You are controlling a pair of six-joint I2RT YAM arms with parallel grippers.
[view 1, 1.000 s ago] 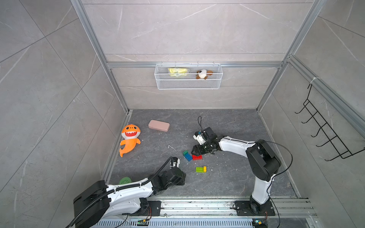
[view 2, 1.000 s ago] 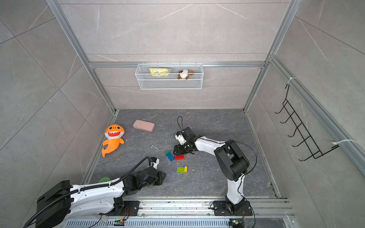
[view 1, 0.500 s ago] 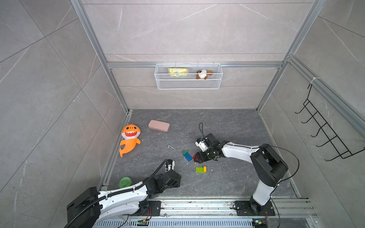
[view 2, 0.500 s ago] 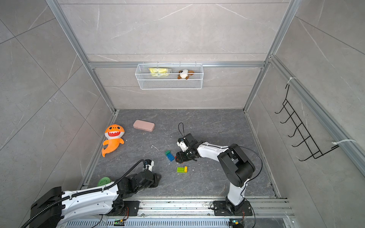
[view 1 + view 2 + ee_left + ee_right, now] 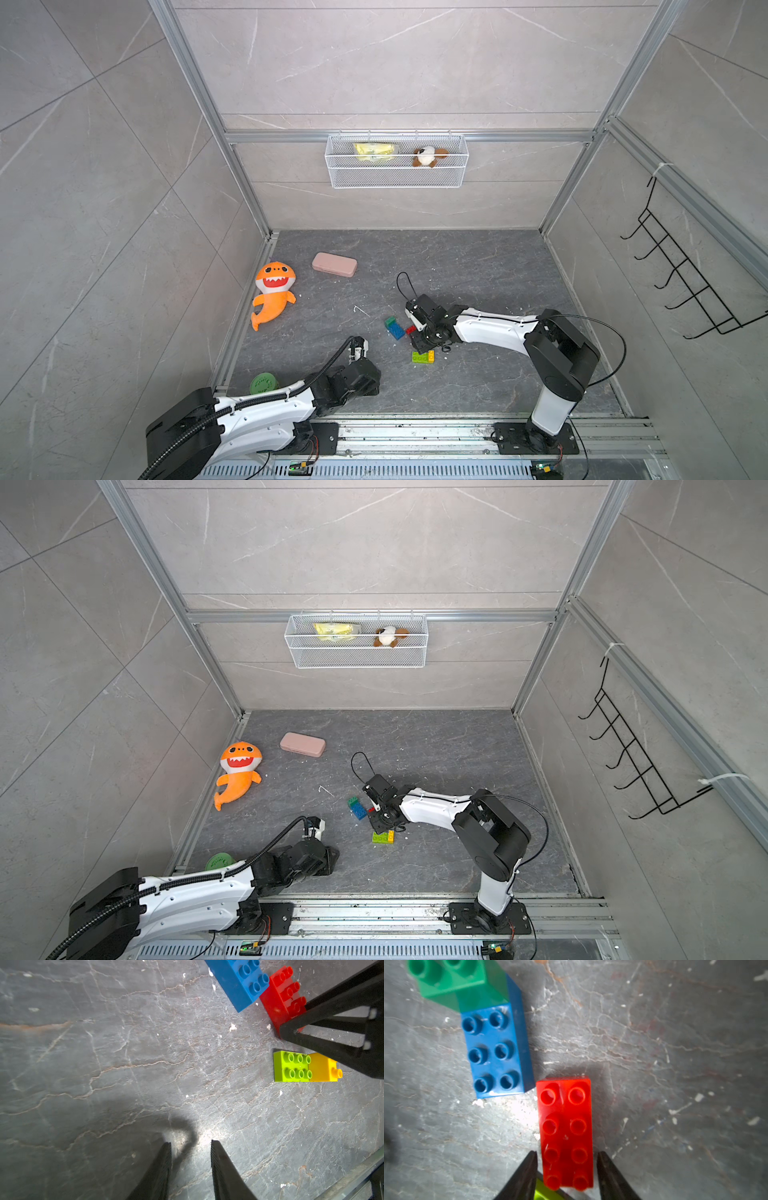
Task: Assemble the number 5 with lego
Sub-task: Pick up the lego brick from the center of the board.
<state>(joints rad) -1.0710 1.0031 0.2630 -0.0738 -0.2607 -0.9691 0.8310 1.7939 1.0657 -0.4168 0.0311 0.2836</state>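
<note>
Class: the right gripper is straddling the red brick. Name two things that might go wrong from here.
1. The right gripper straddles only one end of the red brick; once lifted, the brick may pivot or slip.
2. The blue brick, with the dark green brick on it, sits at the red one's corner; a skewed pull could nudge it.

My right fingers (image 5: 523, 1180) were black. The red brick (image 5: 565, 1132), blue brick (image 5: 496, 1053), dark green brick (image 5: 456, 987), lime green brick (image 5: 291, 1066) and yellow brick (image 5: 321, 1068) were each one plain colour — the floor (image 5: 104, 1053) was grey stone, veined pale and rust, with white flecks.
</note>
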